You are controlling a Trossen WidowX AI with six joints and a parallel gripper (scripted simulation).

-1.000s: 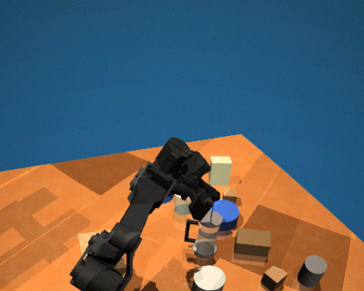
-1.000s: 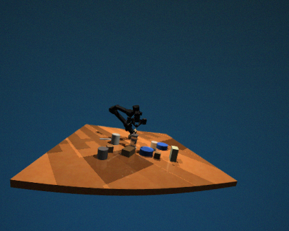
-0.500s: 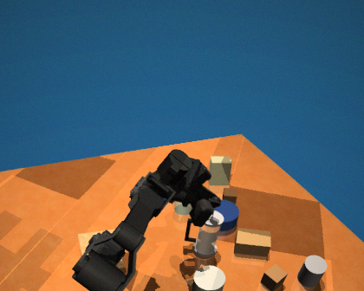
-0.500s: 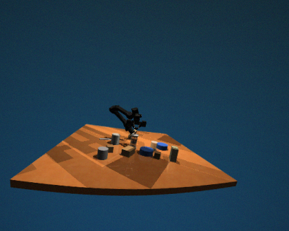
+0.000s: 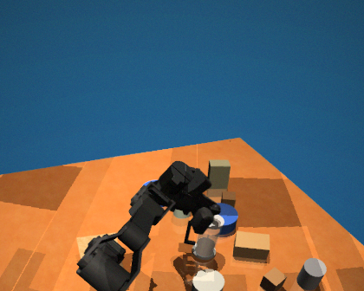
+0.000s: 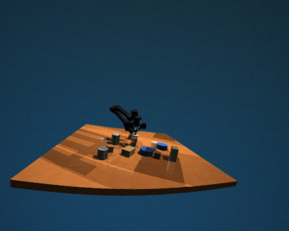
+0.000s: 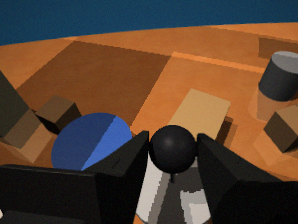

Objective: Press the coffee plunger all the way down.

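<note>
I've got the pincer (image 7: 172, 150) clamped on the plunger knob (image 7: 173, 148), a black ball wedged between the two dark fingers, one on each flank. Directly beneath it stands the coffee press (image 5: 204, 244), a clear cylinder, upright as far as I can tell, with a black handle (image 5: 188, 234) on the side toward the arm's base. Around me the table (image 6: 162, 179) is an orange wooden slab patched with darker brown panels, cut off in a curved edge, and beyond it there is only flat deep blue on every side. Just beyond the pincer, to its left in the wrist view, lies a blue disc (image 7: 90, 141); straight ahead, a tan box (image 7: 200, 114) lies flat on the wood. Farther out to the right stands a grey cylinder (image 7: 278, 75), with a brown cube (image 7: 282, 127) nearer than it. Out to the left sits another small brown cube (image 7: 57, 112).
</note>
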